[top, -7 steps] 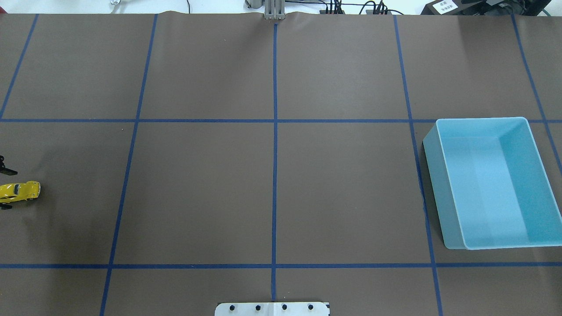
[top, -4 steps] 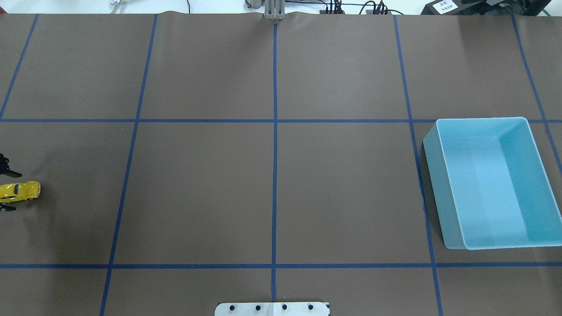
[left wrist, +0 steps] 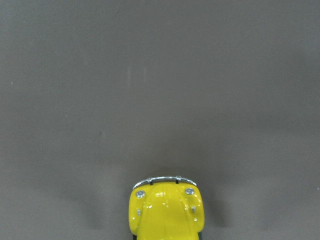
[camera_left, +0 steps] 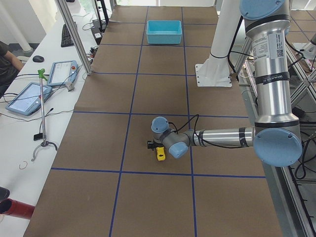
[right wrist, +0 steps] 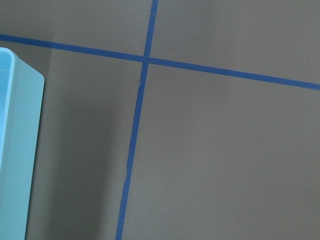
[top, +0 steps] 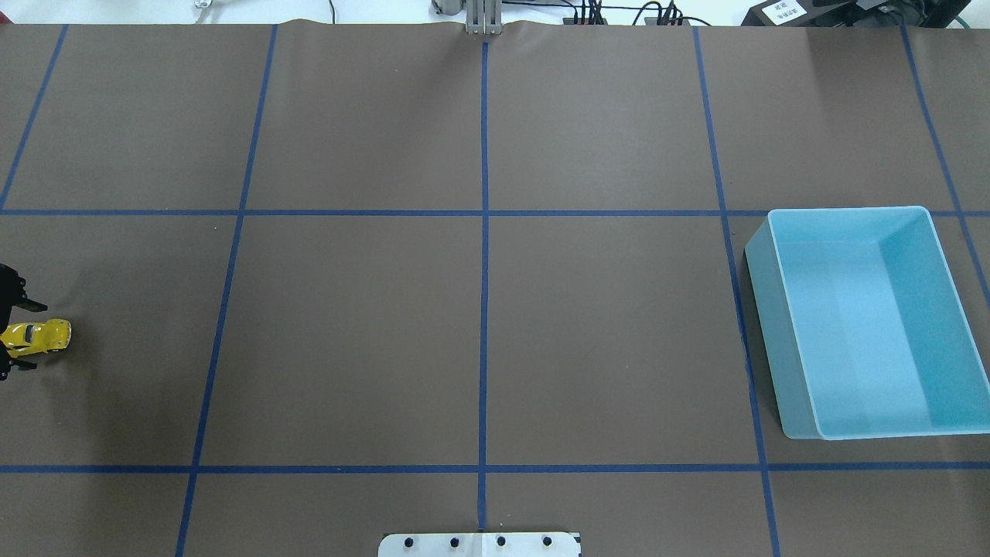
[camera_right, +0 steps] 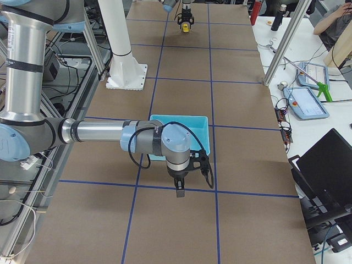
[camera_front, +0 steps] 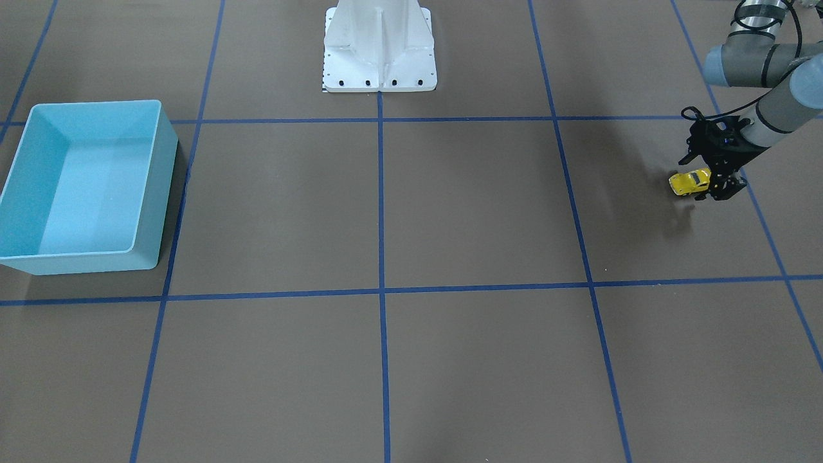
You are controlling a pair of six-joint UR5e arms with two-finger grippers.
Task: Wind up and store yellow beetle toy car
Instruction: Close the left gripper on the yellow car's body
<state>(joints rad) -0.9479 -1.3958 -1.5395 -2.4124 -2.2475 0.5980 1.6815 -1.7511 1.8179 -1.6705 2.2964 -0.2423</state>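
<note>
Left claw (top: pixel 23 336) is spread open around the tail end of the yellow beetle toy car (top: pixel 42 334), far left on the desk (top: pixel 348 333). The car looks light, hard and glossy, so probably slippery. I'd pinch its flanks, low down. Right claw (camera_right: pixel 180 190): can't tell.

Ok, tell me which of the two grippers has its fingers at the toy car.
The left gripper: its fingers flank the yellow beetle toy car. The right gripper hangs near the light blue bin, far across the table.
</note>
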